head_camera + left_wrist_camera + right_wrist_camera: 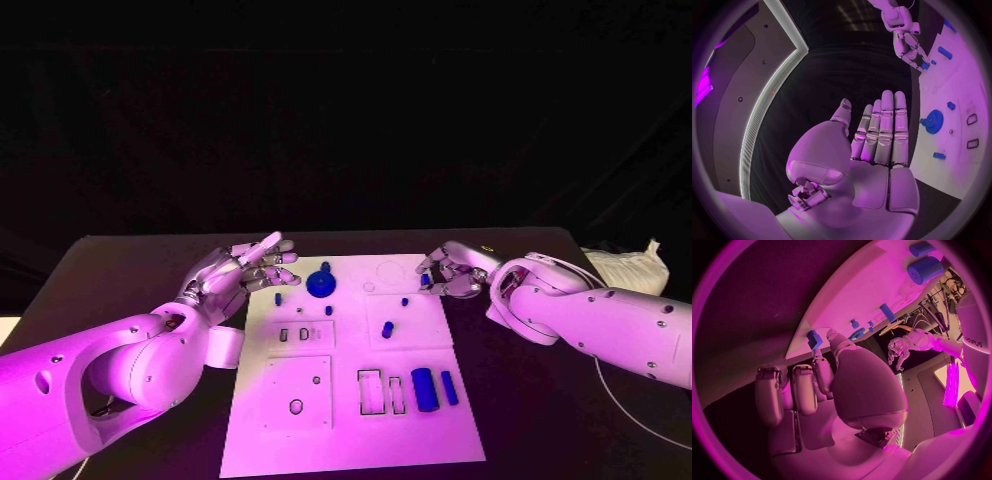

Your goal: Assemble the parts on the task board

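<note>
The white task board (361,420) lies in the middle of the black table. On its far part lies a blue gear (320,285) (933,120), with several small blue pieces around it, such as a peg (387,328). A blue cylinder (423,388) (924,269) and a thinner blue bar (449,387) lie near the right edge. My left hand (245,268) (879,135) hovers over the board's far left corner, fingers straight and apart, holding nothing. At the far right edge, my right hand (454,272) (842,385) is about to pinch a small blue part (814,339) between thumb and fingertip.
Several rectangular and round recesses (378,390) are cut into the board's near half. A white crumpled bag (627,268) lies at the table's right edge, and a thin white cable (635,415) runs under my right arm.
</note>
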Controlling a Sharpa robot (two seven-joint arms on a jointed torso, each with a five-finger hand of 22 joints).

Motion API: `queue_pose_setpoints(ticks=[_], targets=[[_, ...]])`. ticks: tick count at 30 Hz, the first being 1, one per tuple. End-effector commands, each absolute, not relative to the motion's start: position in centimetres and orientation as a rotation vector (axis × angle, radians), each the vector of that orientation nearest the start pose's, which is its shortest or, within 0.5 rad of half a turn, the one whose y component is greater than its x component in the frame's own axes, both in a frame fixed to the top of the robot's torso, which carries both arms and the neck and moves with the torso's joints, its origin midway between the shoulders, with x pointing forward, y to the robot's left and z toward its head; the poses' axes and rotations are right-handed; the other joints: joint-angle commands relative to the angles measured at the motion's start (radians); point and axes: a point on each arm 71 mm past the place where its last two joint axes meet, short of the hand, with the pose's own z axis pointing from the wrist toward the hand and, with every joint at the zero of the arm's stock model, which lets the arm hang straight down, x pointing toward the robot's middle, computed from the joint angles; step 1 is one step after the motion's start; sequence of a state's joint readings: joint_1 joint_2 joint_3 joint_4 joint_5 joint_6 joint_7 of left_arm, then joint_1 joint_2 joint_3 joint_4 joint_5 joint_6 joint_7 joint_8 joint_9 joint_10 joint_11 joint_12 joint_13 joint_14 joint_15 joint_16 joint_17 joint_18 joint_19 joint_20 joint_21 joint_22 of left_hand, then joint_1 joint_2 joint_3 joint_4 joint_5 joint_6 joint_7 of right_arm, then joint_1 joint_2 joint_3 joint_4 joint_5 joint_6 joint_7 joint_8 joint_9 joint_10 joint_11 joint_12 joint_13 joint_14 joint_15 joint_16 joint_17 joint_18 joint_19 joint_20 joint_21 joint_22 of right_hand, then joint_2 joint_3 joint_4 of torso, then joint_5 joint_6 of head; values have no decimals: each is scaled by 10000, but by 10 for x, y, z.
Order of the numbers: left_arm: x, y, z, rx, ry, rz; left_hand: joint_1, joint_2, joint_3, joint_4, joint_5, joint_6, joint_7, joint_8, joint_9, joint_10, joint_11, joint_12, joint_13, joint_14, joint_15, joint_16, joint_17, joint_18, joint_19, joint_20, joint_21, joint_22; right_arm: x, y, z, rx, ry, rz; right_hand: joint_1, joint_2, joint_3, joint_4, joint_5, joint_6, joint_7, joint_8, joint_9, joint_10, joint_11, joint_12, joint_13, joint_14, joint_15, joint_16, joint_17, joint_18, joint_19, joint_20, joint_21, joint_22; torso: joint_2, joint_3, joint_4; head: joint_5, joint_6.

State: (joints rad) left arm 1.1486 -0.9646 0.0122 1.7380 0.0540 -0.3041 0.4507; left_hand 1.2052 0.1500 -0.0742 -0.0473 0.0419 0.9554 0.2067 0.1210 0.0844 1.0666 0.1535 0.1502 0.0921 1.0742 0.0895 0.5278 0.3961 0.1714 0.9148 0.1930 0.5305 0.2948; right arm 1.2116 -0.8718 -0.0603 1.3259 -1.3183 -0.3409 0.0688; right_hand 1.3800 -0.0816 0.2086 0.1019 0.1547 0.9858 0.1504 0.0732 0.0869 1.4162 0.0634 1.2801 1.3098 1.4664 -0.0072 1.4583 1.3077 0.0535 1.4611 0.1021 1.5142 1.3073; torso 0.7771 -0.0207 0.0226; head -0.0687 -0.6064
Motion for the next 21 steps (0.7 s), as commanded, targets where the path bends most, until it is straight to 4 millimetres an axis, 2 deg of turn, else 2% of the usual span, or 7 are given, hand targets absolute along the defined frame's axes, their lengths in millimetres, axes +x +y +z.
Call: queue_pose_setpoints(ticks=[1, 13, 21], targets=[[446, 204, -161, -11542, 13702, -17288, 2, 65, -17, -37, 51, 9, 65, -31, -11, -52, -23, -52, -12, -63, 6, -9, 10, 39, -77, 2, 52, 11, 515, -273, -194, -492, 16597, 6063, 44, 64, 37, -79, 49, 87, 8, 65, 16, 55, -20, 49, 328, 675, -35, 40, 816, -196, 46, 2, 47, 1123, 5, -2, -14, -4, -8], [446, 204, -162, -11546, 13705, -17282, 13, 74, -13, -43, 51, 8, 68, -35, -12, -52, -22, -55, -12, -66, 7, -10, 12, 40, -80, 3, 53, 13, 517, -277, -195, -427, 16604, 5940, 80, 156, 121, -138, 30, 203, -15, 78, 27, 76, -41, 79, 359, 676, -51, 44, 823, -197, 49, -12, 49, 1129, -4, -2, 13, -21, -32], [446, 204, -162, -11549, 13707, -17278, 13, 74, -13, -43, 51, 8, 68, -35, -12, -52, -22, -55, -12, -66, 7, -10, 12, 40, -80, 3, 53, 13, 518, -278, -196, -411, 16601, 5901, 82, 162, 129, -145, 26, 213, -17, 77, 27, 74, -43, 74, 356, 676, -54, 44, 825, -197, 48, -14, 49, 1129, -3, 1, -1, -18, -34]])
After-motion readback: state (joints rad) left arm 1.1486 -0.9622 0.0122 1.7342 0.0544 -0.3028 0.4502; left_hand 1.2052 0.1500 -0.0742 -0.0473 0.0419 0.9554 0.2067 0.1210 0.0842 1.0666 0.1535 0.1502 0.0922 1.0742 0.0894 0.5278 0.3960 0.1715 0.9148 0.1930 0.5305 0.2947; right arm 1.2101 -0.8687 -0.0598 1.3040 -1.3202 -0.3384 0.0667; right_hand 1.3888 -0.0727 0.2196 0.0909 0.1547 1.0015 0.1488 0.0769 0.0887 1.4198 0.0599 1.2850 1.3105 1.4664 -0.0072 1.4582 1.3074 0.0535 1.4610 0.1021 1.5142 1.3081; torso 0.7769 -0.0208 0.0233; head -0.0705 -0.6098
